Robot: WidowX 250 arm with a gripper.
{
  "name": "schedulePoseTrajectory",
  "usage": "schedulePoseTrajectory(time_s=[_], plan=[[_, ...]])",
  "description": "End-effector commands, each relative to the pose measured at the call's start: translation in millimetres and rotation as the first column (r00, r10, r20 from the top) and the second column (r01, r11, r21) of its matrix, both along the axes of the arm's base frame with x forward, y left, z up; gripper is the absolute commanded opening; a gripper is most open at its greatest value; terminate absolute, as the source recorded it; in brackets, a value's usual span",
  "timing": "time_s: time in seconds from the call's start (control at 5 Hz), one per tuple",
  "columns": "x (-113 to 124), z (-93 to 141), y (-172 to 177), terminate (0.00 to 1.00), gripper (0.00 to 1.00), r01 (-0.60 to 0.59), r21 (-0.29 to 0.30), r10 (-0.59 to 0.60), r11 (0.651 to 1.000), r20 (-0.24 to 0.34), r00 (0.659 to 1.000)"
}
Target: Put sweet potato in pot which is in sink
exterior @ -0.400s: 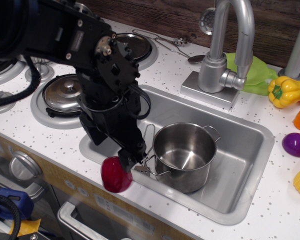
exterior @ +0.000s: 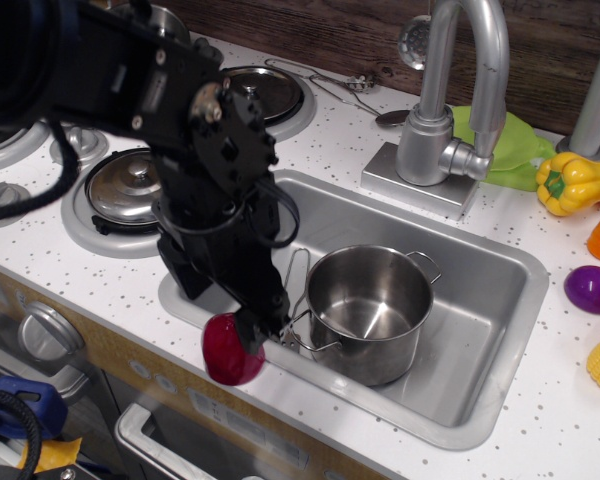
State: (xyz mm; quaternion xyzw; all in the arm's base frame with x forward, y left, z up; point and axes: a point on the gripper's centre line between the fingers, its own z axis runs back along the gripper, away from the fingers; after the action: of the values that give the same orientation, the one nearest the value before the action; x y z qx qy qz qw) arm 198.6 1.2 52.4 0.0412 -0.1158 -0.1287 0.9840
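Sweet potato [exterior: 230,350] sits on counter at sink's [exterior: 500,300] front-left rim, outside basin, just left of pot [exterior: 370,310]. Pot upright in sink, empty. Gripper [exterior: 265,335] down at potato's right side, touching or nearly; gripper open, not closed on it. Step: grasp phase, prob. Next needs firm hold, lift clear of rim + pot's wire handle, shift right over pot opening, release.

Pot [exterior: 368,312] in sink [exterior: 480,300]; sweet potato [exterior: 230,350] left on rim
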Motion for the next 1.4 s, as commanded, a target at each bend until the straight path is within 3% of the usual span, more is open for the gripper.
schedulePoseTrajectory(time_s=[0.0, 0.6, 0.8, 1.0, 1.2], plan=[[4.6, -11.1, 9.8, 0.00, 1.00, 0.011, -0.021, -0.010, 1.000, 0.046, 0.999], [3.8, -41.1, 18.3, 0.00, 1.00, -0.003, -0.081, 0.013, 0.997, 0.123, 0.992], [5.9, -39.3, 16.3, 0.00, 0.00, -0.016, -0.065, 0.025, 0.998, 0.133, 0.991], [12.1, -20.1, 11.4, 0.00, 0.00, 0.009, -0.024, -0.006, 1.000, 0.147, 0.989], [25.7, -3.5, -0.9, 0.00, 0.00, 0.019, 0.033, -0.026, 0.999, 0.216, 0.976]])
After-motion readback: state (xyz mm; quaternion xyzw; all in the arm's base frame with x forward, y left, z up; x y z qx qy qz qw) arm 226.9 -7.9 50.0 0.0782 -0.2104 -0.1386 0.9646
